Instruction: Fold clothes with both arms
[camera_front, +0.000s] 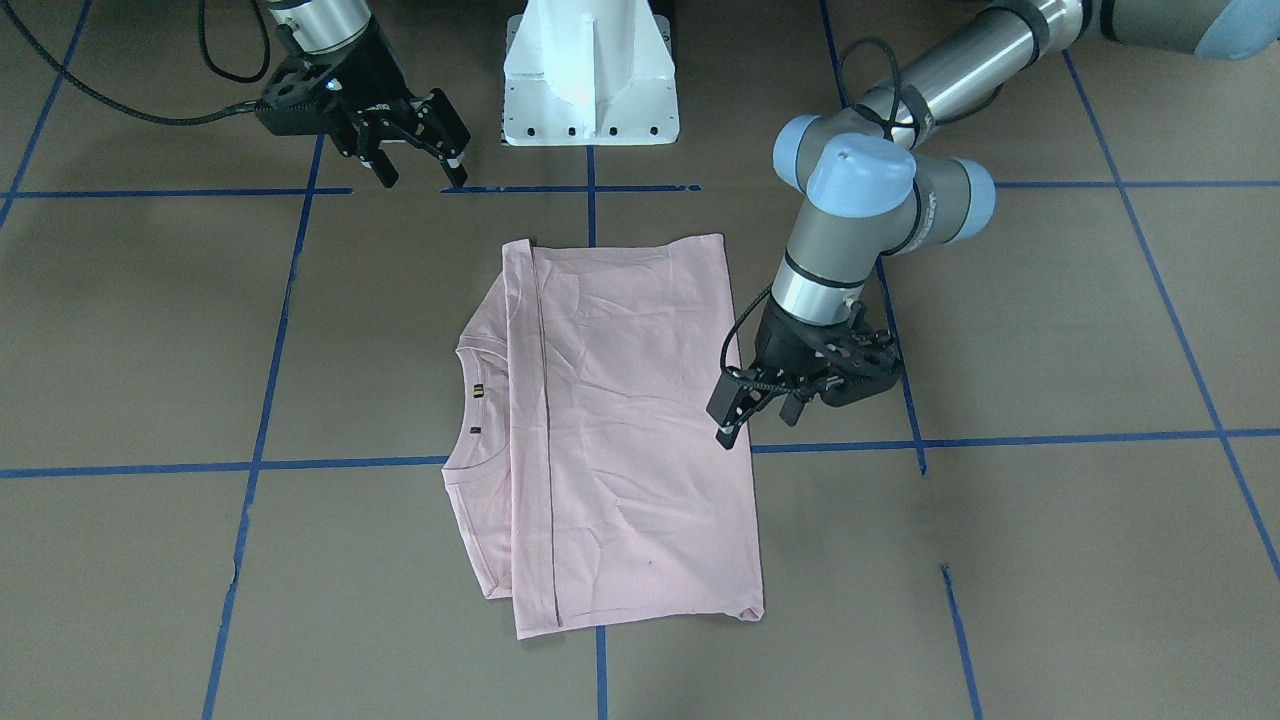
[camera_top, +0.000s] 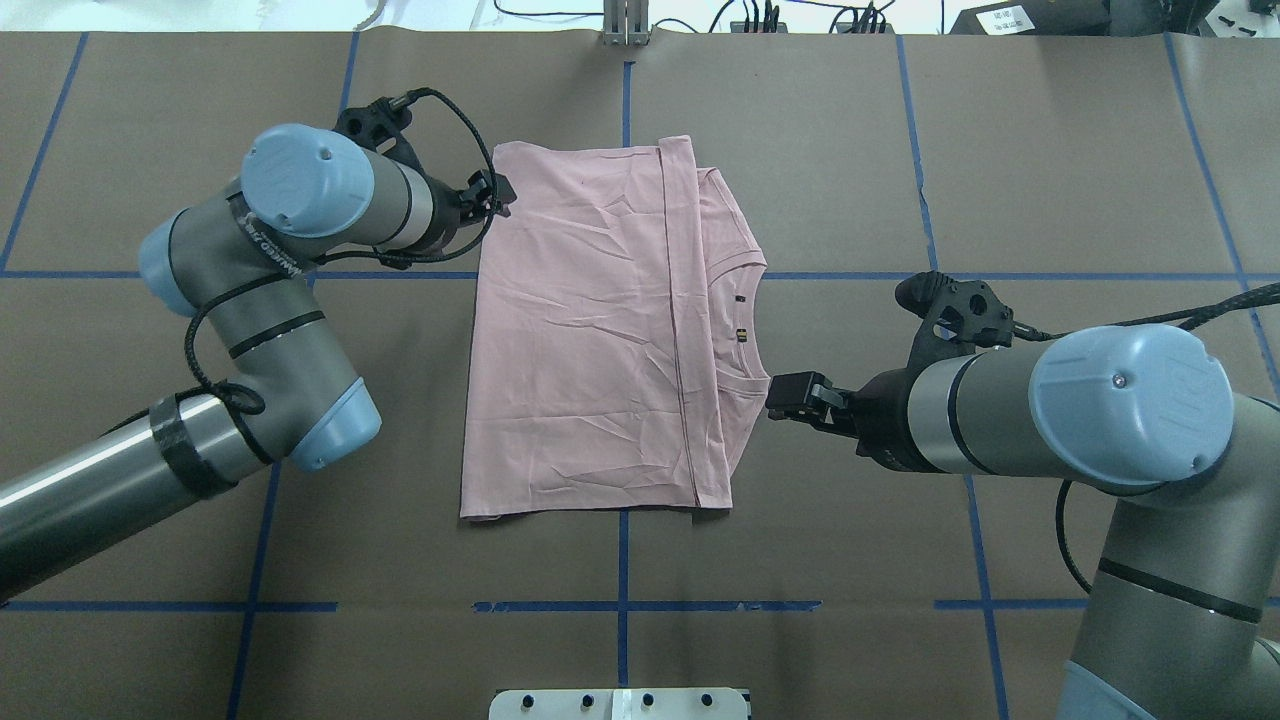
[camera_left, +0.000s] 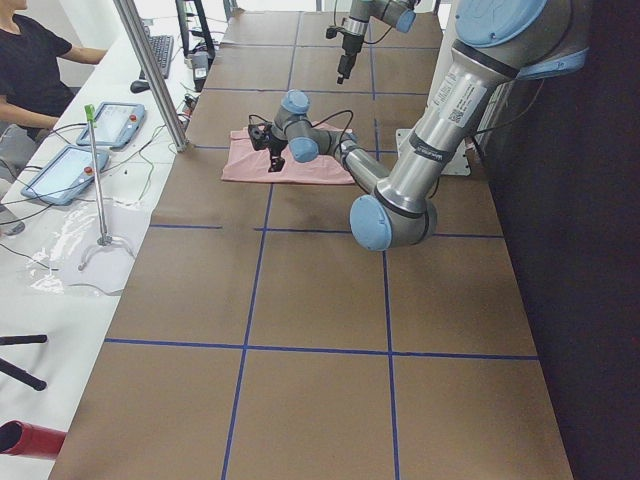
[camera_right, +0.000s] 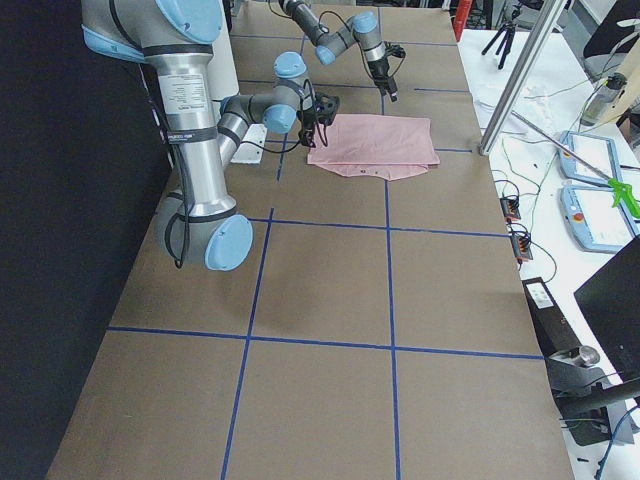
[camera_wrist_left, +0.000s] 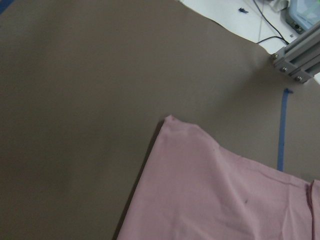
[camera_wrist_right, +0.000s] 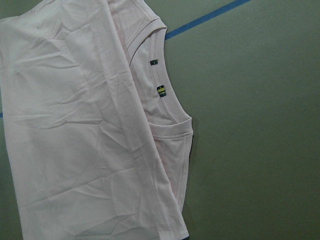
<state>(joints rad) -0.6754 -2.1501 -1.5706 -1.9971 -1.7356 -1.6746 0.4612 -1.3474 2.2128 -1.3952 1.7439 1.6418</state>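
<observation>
From overhead, the left arm (camera_top: 250, 300) is seen bent in from the left side of the brown table (camera_top: 900, 150). The left claw (camera_front: 756, 428) is pointed down just beside the edge of the pink shirt (camera_top: 580, 330), near its far left corner. Its fingers are held apart and nothing is gripped between them. No fingertip touches the cloth.

The shirt is laid flat in the middle of the table, folded into a rough rectangle with a plain side up. A wide folded panel is spread over most of it, and the panel's stitched edge (camera_top: 680, 330) runs straight across just beside the neck (camera_top: 757, 300). The neck opening is turned toward the robot's right, and two small tags (camera_top: 741, 335) are seen inside it. Blue tape lines (camera_top: 620, 605) are crossed under and around the cloth.

On the right, the right arm (camera_top: 1050, 410) is stretched toward the neck side of the shirt. The right claw (camera_front: 423, 178) is held up off the table near the white block (camera_front: 590, 80), with its fingers spread wide and nothing grasped.
</observation>
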